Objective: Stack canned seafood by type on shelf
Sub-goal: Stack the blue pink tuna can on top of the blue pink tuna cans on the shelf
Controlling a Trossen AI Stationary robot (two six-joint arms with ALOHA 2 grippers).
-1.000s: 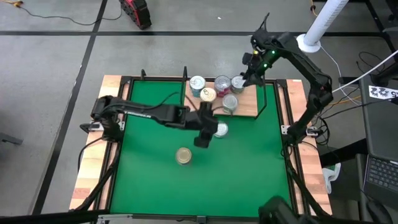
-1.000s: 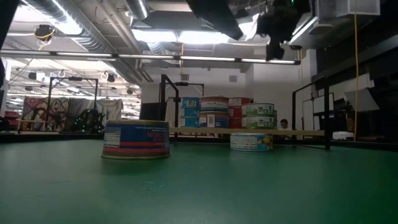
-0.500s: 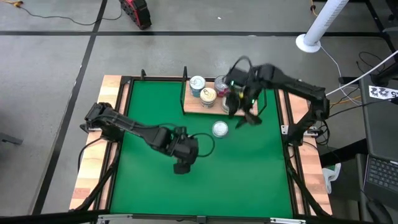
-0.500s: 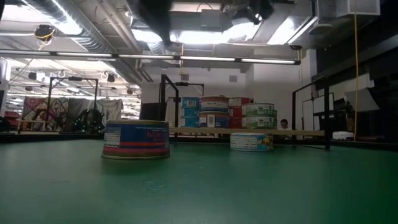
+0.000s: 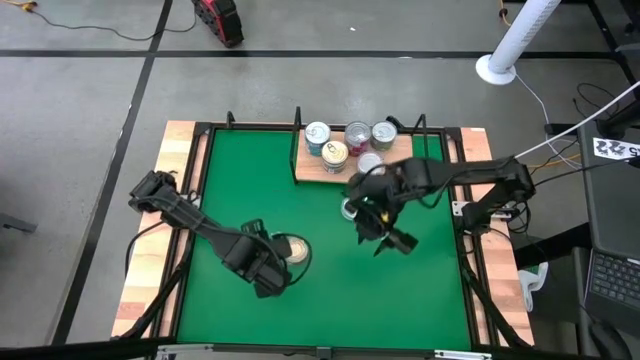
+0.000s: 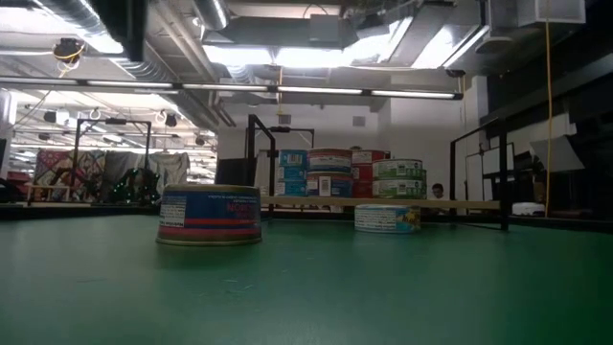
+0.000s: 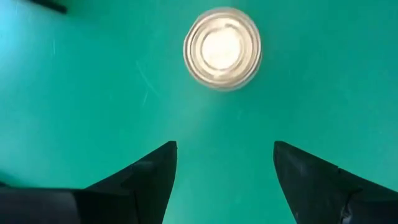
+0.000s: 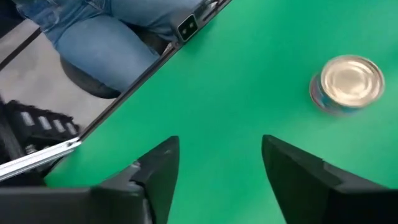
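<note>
Two tins lie loose on the green mat. One (image 5: 293, 248), blue and red on its side (image 6: 210, 215), sits near the middle. My left gripper (image 5: 268, 276) hangs open just to its near-left, and the tin (image 7: 222, 48) shows ahead of the fingers, not between them. The other tin (image 5: 349, 208) lies near the shelf, half hidden under my right arm. My right gripper (image 5: 387, 238) is open over bare mat, and a tin (image 8: 347, 84) lies off to one side of it. The shelf (image 5: 312, 172) at the far edge holds several tins (image 5: 335, 152), some of them stacked (image 6: 330, 172).
Black rails and pale wooden planks (image 5: 150, 265) frame the mat. A seated person's legs in jeans (image 8: 99, 34) show just beyond the table's edge. Bare mat (image 5: 330, 310) lies toward the near edge.
My left gripper has swung from the middle of the mat toward the near left and rolled, ending beside the blue-and-red tin. My right gripper has swept from above the shelf's far right end out over the mat, toward the near edge. No tin has moved.
</note>
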